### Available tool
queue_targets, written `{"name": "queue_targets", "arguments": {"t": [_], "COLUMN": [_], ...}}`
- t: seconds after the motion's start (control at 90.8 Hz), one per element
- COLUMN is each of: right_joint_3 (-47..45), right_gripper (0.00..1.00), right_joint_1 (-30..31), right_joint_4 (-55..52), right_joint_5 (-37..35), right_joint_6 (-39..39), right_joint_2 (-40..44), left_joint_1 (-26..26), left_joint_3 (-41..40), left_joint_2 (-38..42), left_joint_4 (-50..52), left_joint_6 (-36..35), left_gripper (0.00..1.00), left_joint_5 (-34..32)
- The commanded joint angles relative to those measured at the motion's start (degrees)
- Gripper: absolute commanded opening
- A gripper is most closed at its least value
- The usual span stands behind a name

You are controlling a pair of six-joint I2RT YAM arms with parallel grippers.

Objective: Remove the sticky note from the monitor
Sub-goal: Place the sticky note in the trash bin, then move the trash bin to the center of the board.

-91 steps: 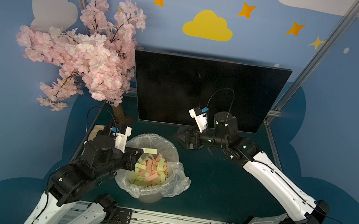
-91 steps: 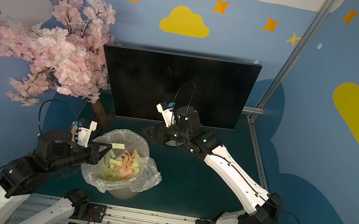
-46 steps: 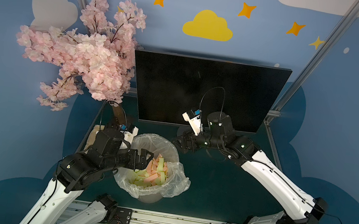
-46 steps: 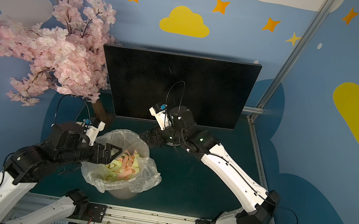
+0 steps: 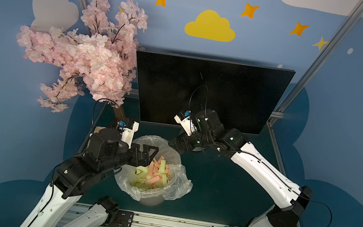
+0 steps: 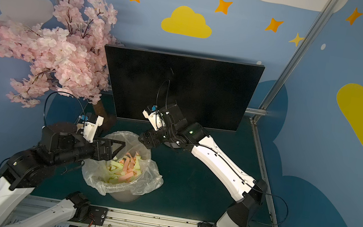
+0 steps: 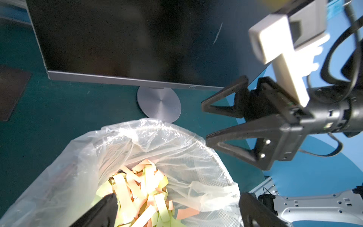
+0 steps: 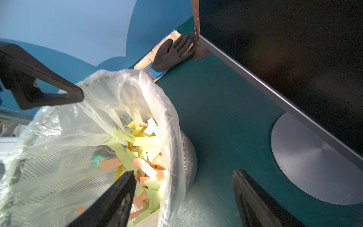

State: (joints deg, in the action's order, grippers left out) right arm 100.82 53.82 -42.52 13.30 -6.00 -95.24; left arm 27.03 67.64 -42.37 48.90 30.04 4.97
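In both top views we count one monitor (image 5: 210, 94), upright behind the bin (image 5: 152, 200), with its base hidden by the right arm. The left end effector (image 5: 152, 155) hangs spread over the bin's rim. In the left wrist view, the right end effector (image 7: 205, 122) is blurred, spread and empty beside the bin. In the right wrist view, the paper strips (image 8: 141, 149) inside the bin are too jumbled to count, and one black glove (image 8: 170, 53) lies beyond it.
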Motion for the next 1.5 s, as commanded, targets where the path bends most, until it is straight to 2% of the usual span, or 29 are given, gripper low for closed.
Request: {"name": "queue_targets", "arguments": {"t": [0.0, 0.165, 0.22, 0.286, 0.407, 0.683, 1.145, 1.277, 1.31, 1.332, 1.343, 1.432, 1.487], "right_joint_3": [3.92, 10.23, 12.08, 13.3, 13.44, 10.22, -5.31, -9.03, -9.65, -10.06, -10.28, -10.42, -10.09], "right_gripper": [0.81, 0.74, 0.64, 0.47, 0.22, 0.0, 0.0, 0.01, 0.06, 0.13, 0.21, 0.63, 0.79], "right_joint_1": [1.27, 2.8, 2.99, 2.96, 2.62, -1.15, -13.9, -16.72, -17.13, -17.31, -17.52, -18.0, -18.09], "right_joint_4": [-6.73, -11.32, -12.63, -13.39, -13.41, -13.45, -13.55, -12.85, -12.53, -12.31, -12.14, -11.71, -11.46], "right_joint_5": [-1.36, -3.59, -4.02, -4.86, -6.86, -10.83, -14.27, -13.39, -12.86, -12.57, -12.35, -12.28, -12.27], "right_joint_6": [2.72, 4.15, 4.35, 4.14, 3.86, 3.49, 1.96, 0.88, 0.55, 0.37, 0.22, -0.15, -0.15], "right_joint_2": [-3.94, -10.19, -11.89, -13.05, -12.69, -7.73, 6.45, 9.17, 9.56, 9.73, 9.81, 10.32, 10.73], "left_joint_1": [-0.01, -0.05, -0.05, -0.1, -0.05, -0.05, -0.1, -0.06, -0.1, -0.06, -0.05, -0.05, -0.11], "left_joint_3": [-0.16, -0.49, -0.49, -0.47, -0.57, -1.15, -1.78, -1.91, -1.98, -1.98, -1.98, -1.92, -1.78], "left_joint_2": [0.01, -0.74, -1.07, -1.26, -1.11, -0.89, -1.29, -1.69, -1.81, -1.94, -1.98, -2.4, -2.63], "left_joint_4": [-4.63, -8.08, -8.59, -8.87, -8.83, -9.0, -9.48, -9.85, -10.01, -10.09, -10.16, -10.53, -10.74], "left_joint_6": [1.39, 2.22, 2.32, 2.24, 2.13, 2.05, 1.76, 1.63, 1.59, 1.57, 1.59, 1.31, 0.93], "left_gripper": [1.0, 1.0, 1.0, 1.0, 1.0, 1.0, 1.0, 1.0, 1.0, 1.0, 1.0, 1.0, 1.0], "left_joint_5": [-2.39, -2.65, -2.54, -2.38, -2.34, -2.42, -2.69, -2.52, -2.45, -2.43, -2.43, -2.53, -2.51]}}
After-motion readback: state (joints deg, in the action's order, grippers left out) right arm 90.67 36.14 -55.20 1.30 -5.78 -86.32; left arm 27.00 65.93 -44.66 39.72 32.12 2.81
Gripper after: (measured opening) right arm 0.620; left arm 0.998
